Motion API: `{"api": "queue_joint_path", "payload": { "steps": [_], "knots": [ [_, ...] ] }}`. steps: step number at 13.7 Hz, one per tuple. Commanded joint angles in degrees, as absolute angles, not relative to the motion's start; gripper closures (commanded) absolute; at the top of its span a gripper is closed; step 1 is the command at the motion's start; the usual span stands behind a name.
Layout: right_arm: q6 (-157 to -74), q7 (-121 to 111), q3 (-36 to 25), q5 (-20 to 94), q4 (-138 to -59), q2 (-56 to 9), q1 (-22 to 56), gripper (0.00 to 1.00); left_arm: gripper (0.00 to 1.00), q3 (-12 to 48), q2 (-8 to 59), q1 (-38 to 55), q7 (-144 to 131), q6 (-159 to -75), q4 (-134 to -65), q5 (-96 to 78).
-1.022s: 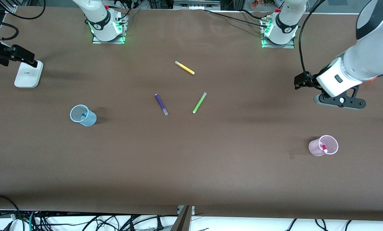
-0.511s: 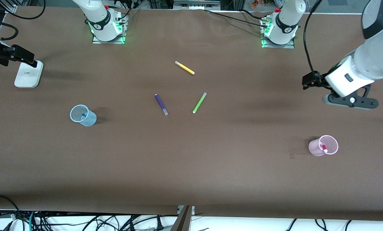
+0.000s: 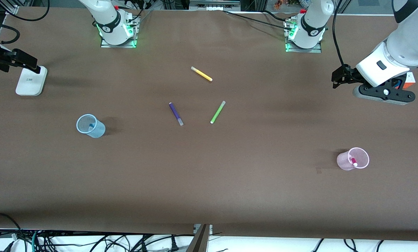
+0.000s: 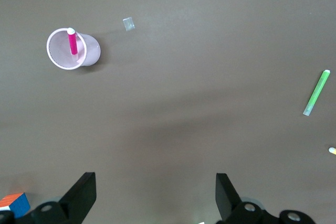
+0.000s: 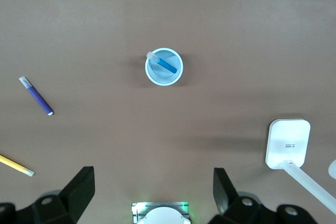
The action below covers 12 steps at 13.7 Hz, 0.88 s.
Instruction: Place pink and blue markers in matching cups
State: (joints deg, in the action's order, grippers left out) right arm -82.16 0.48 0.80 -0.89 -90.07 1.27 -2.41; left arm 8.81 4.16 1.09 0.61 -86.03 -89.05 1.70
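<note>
The left gripper (image 4: 155,195) hangs in the air over the worktop (image 3: 209,182) at the left arm's end, its two fingers (image 4: 84,192) spread wide with nothing between them. In the front view it sits at about 2 o'clock from the table's middle.

The right gripper (image 5: 152,192) is also spread wide and empty, high over the worktop near the right arm's base. The front view shows that gripper at its far left edge.

The pink cup (image 3: 353,159) stands upright on the worktop toward the left arm's end, at about 4 o'clock from the table's middle. The pink marker (image 3: 354,161) stands inside it, leaning on the rim, its pale cap upward. In the left wrist view the same pink cup (image 4: 72,50) and pink marker (image 4: 72,43) show clearly.

The blue cup (image 3: 90,126) stands toward the right arm's end, at about 9 o'clock from the middle. The blue marker (image 5: 164,63) leans inside the blue cup (image 5: 164,66), seen plainly in the right wrist view.

Three other pens lie flat near the centre, well apart from both cups: a purple marker (image 3: 176,113), a lime green marker (image 3: 217,112) beside it, and a yellow marker (image 3: 201,74) at 12 o'clock from those two. A white stand base (image 3: 31,81) rests near the right arm's end. A small pale scrap (image 4: 128,23) lies near the pink cup.
</note>
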Motion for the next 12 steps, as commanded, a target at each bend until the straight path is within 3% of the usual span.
{"api": "queue_joint_path", "payload": {
  "steps": [1, 7, 12],
  "knots": [
    [-80.95, 0.62, 0.79, -1.06, -88.68, 0.88, -2.37, 0.0, 0.0, 8.17, 3.87, 1.14, 2.37, -87.19, -90.44, 1.23],
    [-80.95, 0.62, 0.7, -1.05, -88.68, 0.88, -2.55, 0.0, 0.0, 8.17, 4.3, -1.66, 7.27, -94.47, -91.05, 1.32],
    [-80.95, 0.62, 0.7, -1.05, -88.68, 0.88, -2.55, 0.0, 0.0, 8.17, 4.31, -2.72, 8.53, -94.57, -91.67, 0.62]
  ]
}}
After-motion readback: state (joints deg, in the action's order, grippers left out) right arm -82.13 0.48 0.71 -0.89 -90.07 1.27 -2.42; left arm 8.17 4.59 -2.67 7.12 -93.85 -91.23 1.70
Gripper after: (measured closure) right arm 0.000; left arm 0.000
